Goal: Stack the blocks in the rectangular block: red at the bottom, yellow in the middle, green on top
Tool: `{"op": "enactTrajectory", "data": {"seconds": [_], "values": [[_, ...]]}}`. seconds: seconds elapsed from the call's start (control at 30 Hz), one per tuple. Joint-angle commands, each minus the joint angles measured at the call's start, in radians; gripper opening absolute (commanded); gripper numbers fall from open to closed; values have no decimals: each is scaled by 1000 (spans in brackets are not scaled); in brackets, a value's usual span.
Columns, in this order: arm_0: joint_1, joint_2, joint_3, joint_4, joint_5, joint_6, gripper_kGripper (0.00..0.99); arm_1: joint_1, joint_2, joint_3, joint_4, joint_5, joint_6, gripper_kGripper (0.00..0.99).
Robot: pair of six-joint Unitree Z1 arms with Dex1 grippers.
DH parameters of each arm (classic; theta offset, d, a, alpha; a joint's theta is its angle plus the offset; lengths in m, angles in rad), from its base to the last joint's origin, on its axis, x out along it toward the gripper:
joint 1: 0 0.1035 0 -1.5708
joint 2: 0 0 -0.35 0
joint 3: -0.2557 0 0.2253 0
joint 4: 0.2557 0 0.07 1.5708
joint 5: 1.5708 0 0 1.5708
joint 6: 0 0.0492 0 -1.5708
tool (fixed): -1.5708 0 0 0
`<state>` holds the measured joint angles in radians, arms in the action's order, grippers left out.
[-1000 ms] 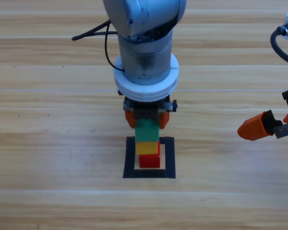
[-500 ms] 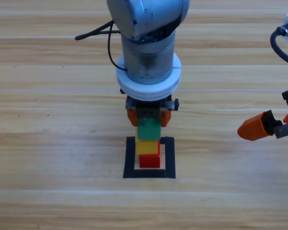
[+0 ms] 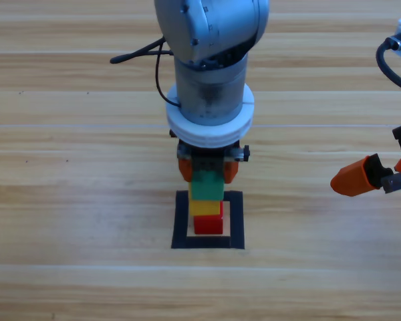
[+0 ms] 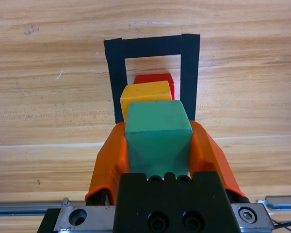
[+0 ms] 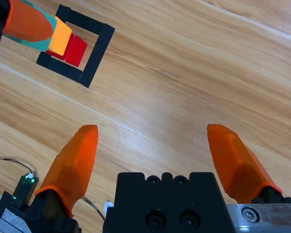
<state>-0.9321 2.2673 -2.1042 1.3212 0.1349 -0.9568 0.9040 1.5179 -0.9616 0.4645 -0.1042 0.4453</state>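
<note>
Now the left tool grips the green cube atop yellow and red inside the tape frame; the right tool waits open, well apart.

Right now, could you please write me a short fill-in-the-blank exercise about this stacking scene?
1. The left gripper is shut on the ___ cube.
2. The yellow cube rests on the ___ cube.
3. The stack stands inside the frame of black ___.
4. The right gripper waits with its jaws ___.

Missing words: green; red; tape; open.
</note>
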Motion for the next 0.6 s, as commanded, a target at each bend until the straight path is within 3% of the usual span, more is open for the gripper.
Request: {"op": "enactTrajectory", "data": {"seconds": [0.03,0.17,0.2,0.27,0.3,0.6], "values": [[-17,55,-22,9,14,9,64,-17,51,27,-37,21,3,990],[-17,52,-16,9,18,4,92,-17,54,27,-38,21,3,990],[-17,51,-17,9,18,6,178,-17,54,27,-37,21,3,990],[-17,44,-16,10,22,7,842,-17,54,27,-38,21,3,990],[-16,38,-14,9,25,7,968,-17,54,27,-38,21,3,990],[-16,-5,-11,18,29,3,990,-17,42,26,-38,43,-14,990]]}}
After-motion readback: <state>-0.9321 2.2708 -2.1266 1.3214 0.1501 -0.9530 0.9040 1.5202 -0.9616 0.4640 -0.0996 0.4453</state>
